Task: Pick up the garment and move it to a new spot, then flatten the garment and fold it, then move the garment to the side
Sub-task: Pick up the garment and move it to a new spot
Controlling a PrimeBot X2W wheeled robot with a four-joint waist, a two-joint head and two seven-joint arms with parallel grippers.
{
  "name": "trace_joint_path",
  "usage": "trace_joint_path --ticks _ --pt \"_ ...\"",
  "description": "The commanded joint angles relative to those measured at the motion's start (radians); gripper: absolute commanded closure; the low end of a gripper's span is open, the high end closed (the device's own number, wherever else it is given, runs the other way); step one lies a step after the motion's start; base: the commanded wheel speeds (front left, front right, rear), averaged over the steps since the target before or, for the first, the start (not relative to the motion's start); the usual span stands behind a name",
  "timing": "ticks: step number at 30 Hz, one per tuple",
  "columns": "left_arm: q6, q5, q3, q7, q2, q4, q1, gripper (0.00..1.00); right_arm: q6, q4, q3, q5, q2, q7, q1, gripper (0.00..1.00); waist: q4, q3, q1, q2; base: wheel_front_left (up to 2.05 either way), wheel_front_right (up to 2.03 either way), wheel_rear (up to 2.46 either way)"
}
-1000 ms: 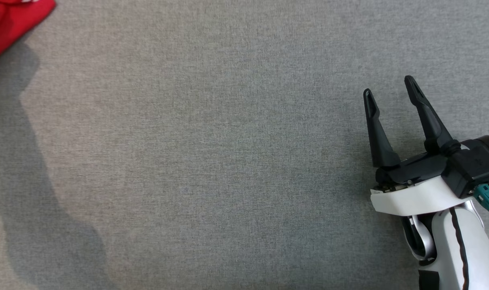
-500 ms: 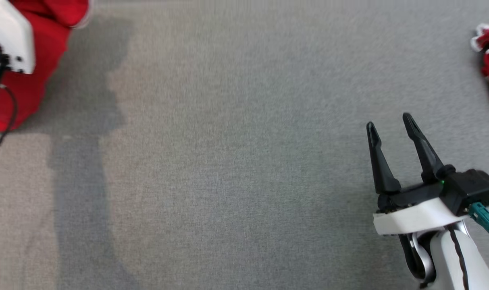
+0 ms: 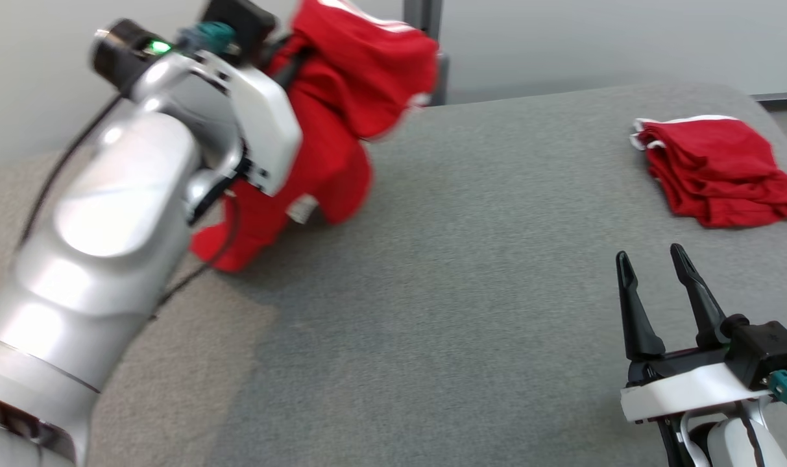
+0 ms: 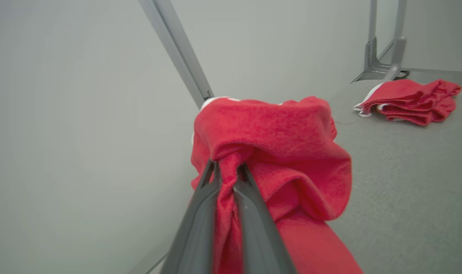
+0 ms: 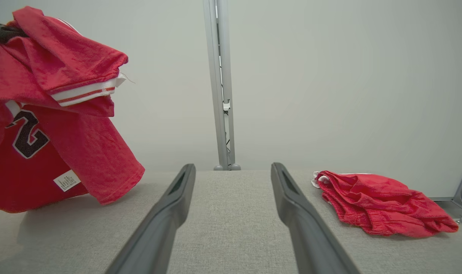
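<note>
**Two red pieces, two grippers, one of them clamped on cloth**

We count two red cloth items, two grippers, one grey table and one grey post.

The left gripper is clenched on the garment. Its two dark fingers are pressed close together, with a twisted bunch of red fabric pinched between them. The right gripper holds nothing. Its fingers stand wide apart above the near right part of the table, with bare grey surface between them in the right wrist view.

The garment hangs raised over the far left of the table, draped over and around the left gripper. It is a bright red jersey of slightly mesh-like cloth, crumpled into loose folds. In the right wrist view we see:

- a white band of trim with red stripes along one edge;
- a dark numeral outlined in white, a "2";
- a small white label lower down.

Its lowest folds reach down to the table near the left edge. We cannot tell whether they touch it.

The second red piece lies bunched on the far right of the table, well apart from the garment, with a white edge showing at its left end. The post stands upright behind the table's far edge, between the two.
</note>
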Motion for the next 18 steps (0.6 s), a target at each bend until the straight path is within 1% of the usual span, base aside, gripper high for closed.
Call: trace_joint_path --ticks 1,4,7,10,13,16,18 --pt "0.001 -0.022 -0.016 -0.008 -0.009 -0.022 0.021 1.0 0.0 0.0 -0.004 0.005 -0.005 -0.005 0.013 0.0 -0.033 -0.02 0.0 0.0 0.0 0.0 0.0" --pt "0.001 -0.064 -0.06 -0.02 -0.038 -0.067 0.053 1.0 0.0 -0.002 -0.008 0.008 -0.005 -0.006 0.015 0.0 -0.058 -0.014 0.0 0.0 0.0 0.0 0.0" --pt "0.001 -0.086 -0.084 -0.045 -0.084 -0.064 0.093 1.0 0.0 -0.002 -0.007 0.018 -0.005 -0.008 0.007 0.0 -0.082 0.001 0.0 0.0 0.0 0.0 0.0" --pt "0.011 -0.095 -0.099 -0.082 -0.139 -0.022 0.139 1.0 0.0 -0.001 0.0 0.026 -0.005 -0.009 -0.006 0.0 -0.109 0.021 0.0 0.0 0.0 0.0 0.0" --pt "0.037 -0.106 -0.1 -0.134 -0.184 0.044 0.18 1.0 0.0 0.005 0.004 0.036 -0.005 -0.01 -0.016 0.0 -0.134 0.042 0.0 0.0 0.0 0.0 0.0" --pt "0.064 -0.114 -0.102 -0.191 -0.217 0.119 0.21 1.0 0.0 0.012 0.01 0.046 -0.005 -0.01 -0.031 0.0 -0.161 0.063 0.0 0.0 0.0 0.0 0.0" --pt "0.081 -0.121 -0.109 -0.223 -0.228 0.17 0.223 1.0 0.0 0.017 0.015 0.053 -0.005 -0.011 -0.038 0.0 -0.18 0.075 0.0 0.0 0.0 0.0 0.0"
